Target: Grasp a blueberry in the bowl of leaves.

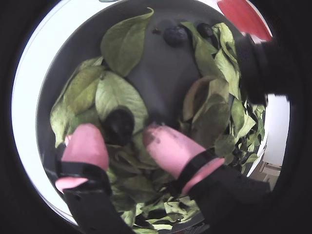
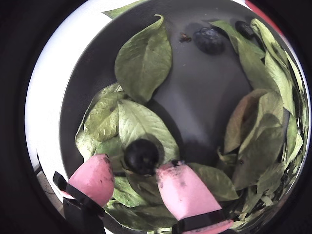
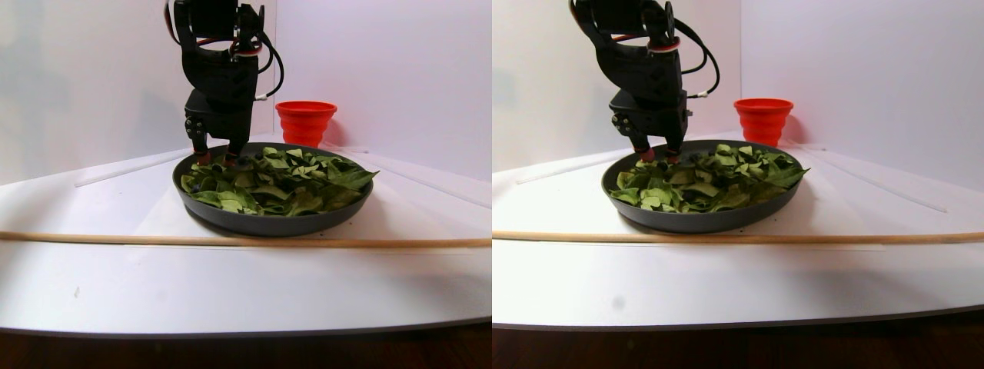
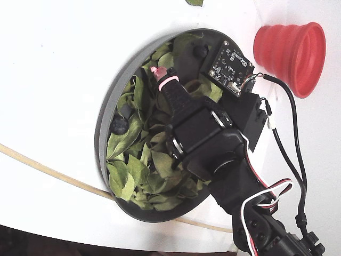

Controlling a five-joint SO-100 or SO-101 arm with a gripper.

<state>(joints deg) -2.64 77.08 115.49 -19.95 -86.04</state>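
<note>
The dark-grey bowl (image 1: 161,78) holds green leaves (image 1: 122,44) over its middle, with a bare patch toward one side. A dark blueberry (image 1: 119,124) lies on a leaf, just ahead of and between my pink fingertips (image 1: 85,144). My gripper (image 1: 121,132) is open, one tip on each side of the berry. In another wrist view the same blueberry (image 2: 141,156) sits between the tips of my gripper (image 2: 134,165), close to the right finger (image 2: 183,190). Two more blueberries (image 2: 208,40) lie at the bowl's (image 2: 204,97) far side among leaves (image 2: 144,58). The stereo pair view shows my gripper (image 3: 215,157) down at the bowl's (image 3: 269,221) back left.
A red ribbed cup (image 3: 305,119) stands behind the bowl and shows in the fixed view (image 4: 290,48) to the bowl's (image 4: 104,122) upper right. A thin wooden stick (image 3: 231,241) lies across the white table in front of the bowl. The arm (image 4: 213,144) covers much of the bowl in the fixed view.
</note>
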